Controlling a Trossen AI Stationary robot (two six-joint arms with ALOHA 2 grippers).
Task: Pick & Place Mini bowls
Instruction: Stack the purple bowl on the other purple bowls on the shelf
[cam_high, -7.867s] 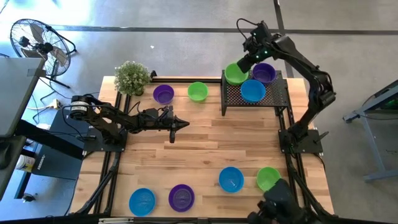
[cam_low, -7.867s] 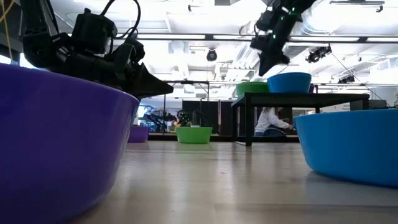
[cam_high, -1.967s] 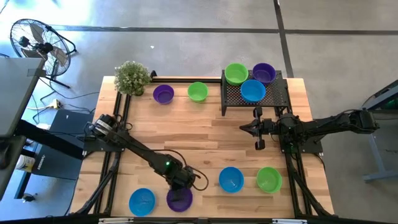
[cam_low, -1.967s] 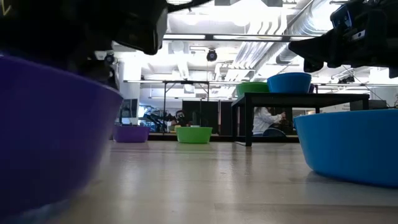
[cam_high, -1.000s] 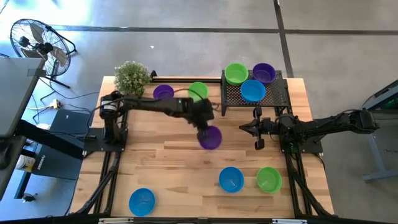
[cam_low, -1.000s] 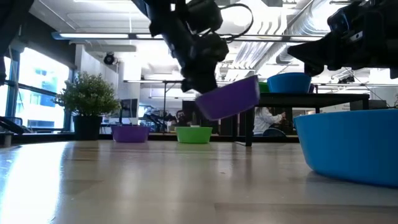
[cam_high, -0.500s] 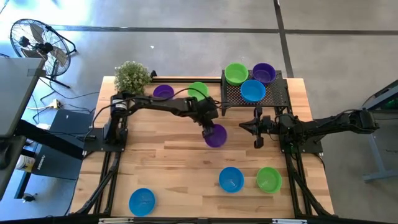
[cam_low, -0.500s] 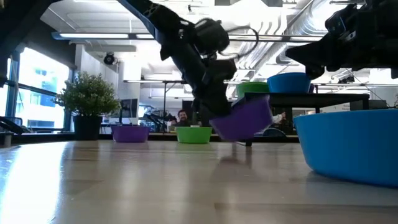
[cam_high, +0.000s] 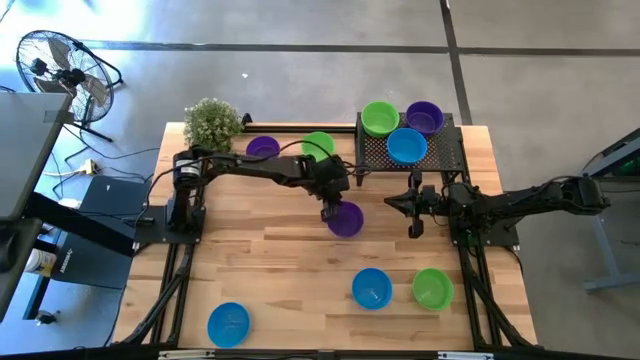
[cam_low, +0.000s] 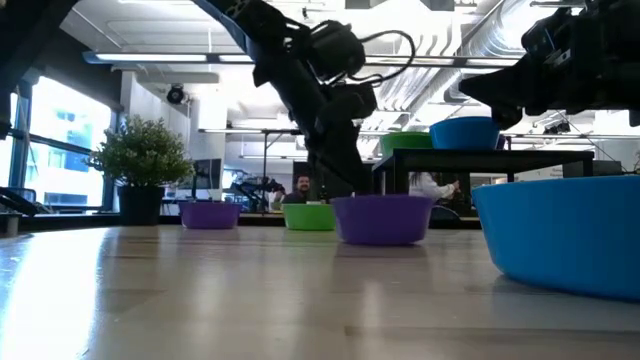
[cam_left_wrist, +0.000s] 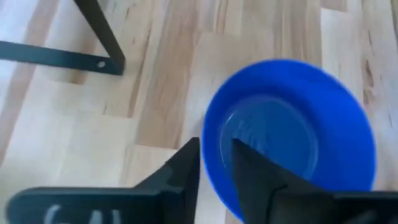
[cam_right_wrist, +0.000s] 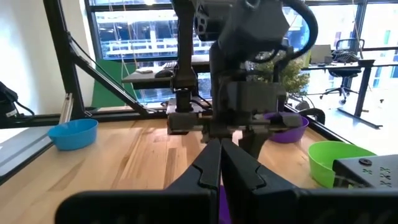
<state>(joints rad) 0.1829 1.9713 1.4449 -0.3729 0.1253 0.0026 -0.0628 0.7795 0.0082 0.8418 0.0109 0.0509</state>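
Near edge: blue bowl (cam_high: 228, 323) at 7 o'clock of the table (cam_high: 250, 250); second blue bowl (cam_high: 371, 288) and green bowl (cam_high: 432, 288) at 5 o'clock, side by side, not touching.
Purple bowl (cam_high: 346, 220): upright and flat on the table, about the middle.
Left gripper (cam_high: 331, 211): at that bowl's 10 o'clock rim. Fingers narrowly parted, one inside the rim and one outside — the gap looks wider than the rim, so loose rather than pinched.
Right gripper (cam_high: 415, 216): waits at 3 o'clock of the purple bowl, near but apart; fingers pressed together, holding nothing.
Risk: the inner finger could hook the rim on the way up and tip or drag the bowl. A sideways exit toward 3 o'clock would push it at the right gripper.
Room: bare wood from 6 to 9 o'clock of the purple bowl — the easy way out. Tighter at 1 o'clock, by the rack (cam_high: 440, 158).
Far edge: rack bowls (cam_high: 406, 146), three of them, at 1 o'clock; far green bowl (cam_high: 318, 147) and far purple bowl (cam_high: 263, 150) at 11 to 12 o'clock.
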